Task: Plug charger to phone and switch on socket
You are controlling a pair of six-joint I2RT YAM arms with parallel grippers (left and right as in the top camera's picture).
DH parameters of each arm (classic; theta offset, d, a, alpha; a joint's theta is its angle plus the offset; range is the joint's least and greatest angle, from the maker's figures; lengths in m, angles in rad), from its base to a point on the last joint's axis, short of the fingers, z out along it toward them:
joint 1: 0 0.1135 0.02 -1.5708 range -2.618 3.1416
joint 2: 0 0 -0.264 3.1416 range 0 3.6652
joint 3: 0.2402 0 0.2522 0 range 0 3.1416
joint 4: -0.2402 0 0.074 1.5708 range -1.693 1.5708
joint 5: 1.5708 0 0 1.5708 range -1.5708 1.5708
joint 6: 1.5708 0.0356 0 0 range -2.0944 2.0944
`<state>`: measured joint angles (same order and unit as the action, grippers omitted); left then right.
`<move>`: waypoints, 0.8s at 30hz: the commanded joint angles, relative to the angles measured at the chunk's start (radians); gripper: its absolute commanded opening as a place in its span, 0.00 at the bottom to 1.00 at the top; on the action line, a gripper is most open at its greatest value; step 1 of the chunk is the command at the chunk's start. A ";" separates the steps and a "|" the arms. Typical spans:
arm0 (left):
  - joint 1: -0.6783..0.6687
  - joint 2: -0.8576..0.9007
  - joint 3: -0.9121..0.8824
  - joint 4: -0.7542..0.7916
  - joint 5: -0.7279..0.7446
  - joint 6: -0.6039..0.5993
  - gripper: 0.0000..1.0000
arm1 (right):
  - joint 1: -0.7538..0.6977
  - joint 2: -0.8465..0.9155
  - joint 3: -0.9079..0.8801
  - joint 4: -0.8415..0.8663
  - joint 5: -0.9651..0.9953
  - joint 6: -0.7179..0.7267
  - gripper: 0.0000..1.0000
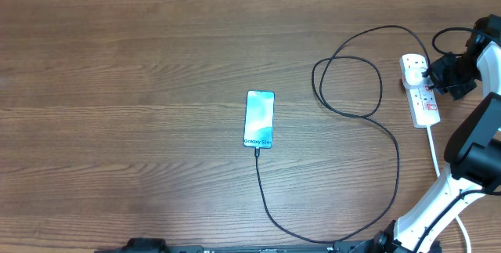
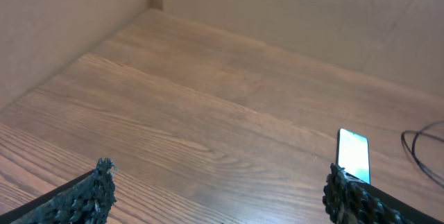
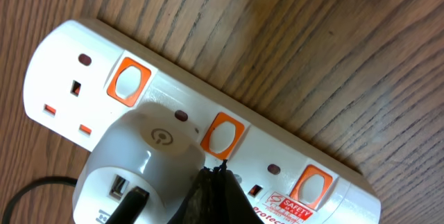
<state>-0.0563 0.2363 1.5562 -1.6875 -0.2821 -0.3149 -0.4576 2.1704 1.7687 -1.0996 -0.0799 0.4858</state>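
Touching the socket (image 3: 61,61) at its middle switch (image 3: 223,135), the right claw (image 3: 220,174) is holding tips together. Left claw (image 2: 222,195) is gaping.

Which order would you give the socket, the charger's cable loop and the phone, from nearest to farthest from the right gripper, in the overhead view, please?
1. The socket, right beneath the right gripper, at the far right of the view.
2. The charger's cable loop, lying to the left of the socket.
3. The phone, farthest away, near the middle of the view.
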 commanded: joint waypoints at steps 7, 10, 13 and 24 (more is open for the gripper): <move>0.057 -0.054 -0.003 -0.002 -0.013 -0.003 1.00 | 0.009 0.018 0.033 0.039 -0.028 -0.008 0.04; 0.057 -0.054 -0.003 -0.002 -0.013 -0.003 1.00 | 0.016 0.051 0.033 0.035 -0.054 -0.009 0.04; 0.057 -0.054 -0.003 -0.002 -0.013 -0.003 1.00 | 0.039 0.096 0.033 0.031 -0.076 -0.021 0.04; 0.056 -0.074 -0.003 -0.002 -0.013 -0.003 1.00 | 0.087 0.082 0.094 -0.114 -0.027 -0.048 0.04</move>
<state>-0.0048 0.1932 1.5562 -1.6882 -0.2852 -0.3149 -0.4171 2.2360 1.8072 -1.1854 -0.0601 0.4538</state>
